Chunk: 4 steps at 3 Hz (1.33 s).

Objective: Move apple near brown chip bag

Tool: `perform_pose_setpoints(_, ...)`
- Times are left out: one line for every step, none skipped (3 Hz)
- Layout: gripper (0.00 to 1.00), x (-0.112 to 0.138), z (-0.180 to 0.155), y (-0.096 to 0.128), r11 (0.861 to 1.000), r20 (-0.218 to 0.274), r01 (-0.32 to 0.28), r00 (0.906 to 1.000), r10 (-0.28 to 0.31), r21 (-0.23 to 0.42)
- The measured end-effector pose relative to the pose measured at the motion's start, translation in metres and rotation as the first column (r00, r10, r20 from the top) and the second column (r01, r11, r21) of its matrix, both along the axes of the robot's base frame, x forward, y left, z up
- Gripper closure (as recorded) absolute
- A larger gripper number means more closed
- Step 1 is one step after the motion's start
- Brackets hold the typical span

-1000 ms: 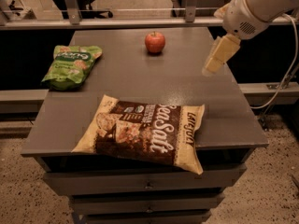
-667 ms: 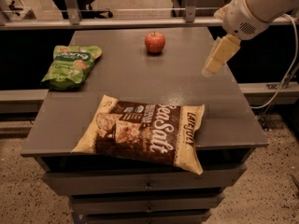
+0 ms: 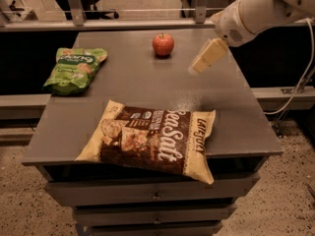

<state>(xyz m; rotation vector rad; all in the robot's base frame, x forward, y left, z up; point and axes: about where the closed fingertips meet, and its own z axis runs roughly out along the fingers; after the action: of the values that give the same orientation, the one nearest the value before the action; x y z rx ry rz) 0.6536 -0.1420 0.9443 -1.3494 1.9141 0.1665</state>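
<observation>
The gripper hangs above the grey cabinet top, tilted down toward the surface. Whether it is spread or closed cannot be told from this angle, and it holds nothing.

The apple sits untouched to its left in the view and slightly farther back, near the cabinet's far edge. The brown chip bag lies well in front of the gripper, toward the near edge, with one corner seemingly overhanging it. A green snack bag lies far off beyond the apple.

The main risk is the apple's roundness. A slanting approach could nudge it before it is gripped and send it rolling to the far edge. A careless placement could also bump the overhanging bag.

Compared with a second ago, the gripper has shifted toward the apple, while the apple and both bags lie unchanged.
</observation>
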Motion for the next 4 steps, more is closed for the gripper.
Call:
perform_pose_setpoints(0.0, 0.04, -0.018, 0.038, 0.986, -0.002, -0.002, 1.0, 0.002, 0.165)
perform_pose_setpoints(0.0, 0.071, -0.037, 0.071, 0.961, 0.003, 0.002, 1.0, -0.003, 0.276)
perform_pose_setpoints(0.0, 0.101, -0.048, 0.092, 0.942, 0.047, 0.021, 0.9981, -0.039, 0.335)
perform_pose_setpoints(0.0, 0.132, -0.057, 0.095, 0.935, 0.098, 0.062, 0.9899, -0.103, 0.349)
